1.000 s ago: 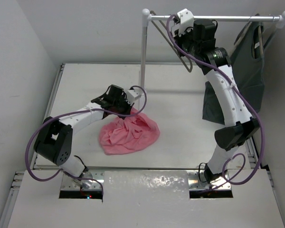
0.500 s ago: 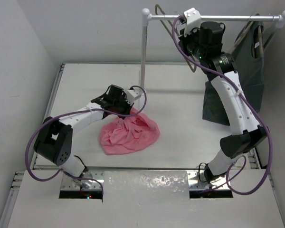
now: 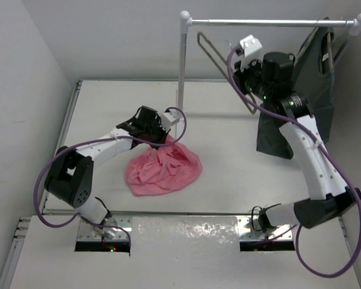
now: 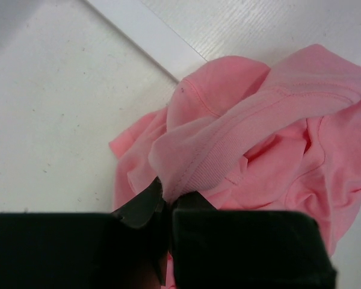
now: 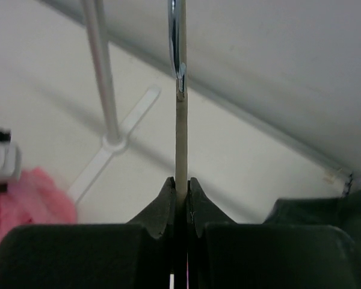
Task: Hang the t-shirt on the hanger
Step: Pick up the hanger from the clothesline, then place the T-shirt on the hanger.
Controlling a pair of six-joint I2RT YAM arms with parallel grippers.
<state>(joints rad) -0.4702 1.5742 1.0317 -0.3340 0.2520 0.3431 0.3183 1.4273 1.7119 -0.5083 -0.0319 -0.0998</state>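
The right gripper point(image 5: 180, 188), clamped on the hanger point(image 3: 219, 57), had drawn it away from the rail point(image 3: 271, 22); the left gripper point(image 4: 166, 205) pinched the t-shirt point(image 3: 162, 171) on the table point(image 3: 228, 150), so next they needed to meet.

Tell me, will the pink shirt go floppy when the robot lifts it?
Probably floppy: the t-shirt lies in a crumpled heap. Its ribbed band folds over where the left gripper pinches it, so the rest would likely dangle and sag.
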